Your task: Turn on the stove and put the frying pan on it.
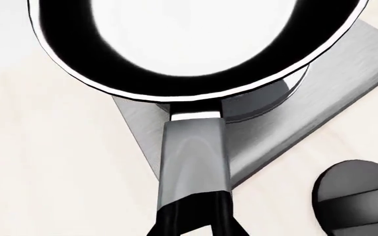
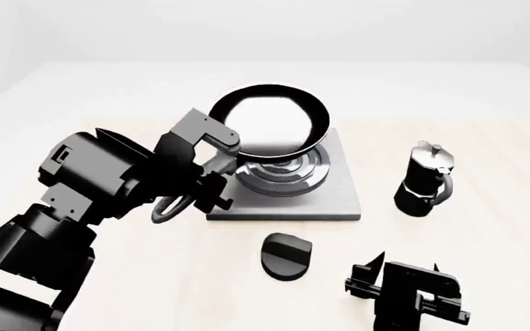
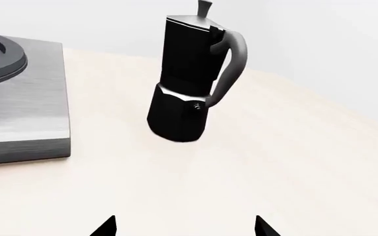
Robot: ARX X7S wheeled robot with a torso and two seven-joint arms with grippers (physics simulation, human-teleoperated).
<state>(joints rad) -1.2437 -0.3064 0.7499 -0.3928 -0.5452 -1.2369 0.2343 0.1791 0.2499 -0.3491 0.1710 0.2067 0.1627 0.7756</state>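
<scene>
Three views reach me from the rig. In the head view, my left gripper (image 2: 212,185) is clamped on the handle of the frying pan (image 2: 267,128), whose round black bowl with a bright glossy inside sits above the burner rings (image 2: 281,174) of the stove (image 2: 331,200); I cannot tell whether pan and rings touch. The stove plate lies near the middle of the pale table (image 2: 486,145). The round black knob (image 2: 286,255) lies apart from the plate, at about six o'clock from it. A black moka pot (image 2: 424,179) stands upright at three o'clock from the stove, well apart. My right gripper (image 2: 403,286) hangs near the bottom edge, at about four o'clock from the knob, holding nothing. In the left wrist view, the grey handle (image 1: 194,157) runs from the dark fingers (image 1: 169,223) closed around it toward the pan rim; under the pan a corner of the stove plate shows, and the knob sits beside that corner on the table. In the right wrist view, two dark fingertips (image 3: 105,227) stand spread with bare table between them, the moka pot stands ahead, and a stove edge shows to one side.
</scene>
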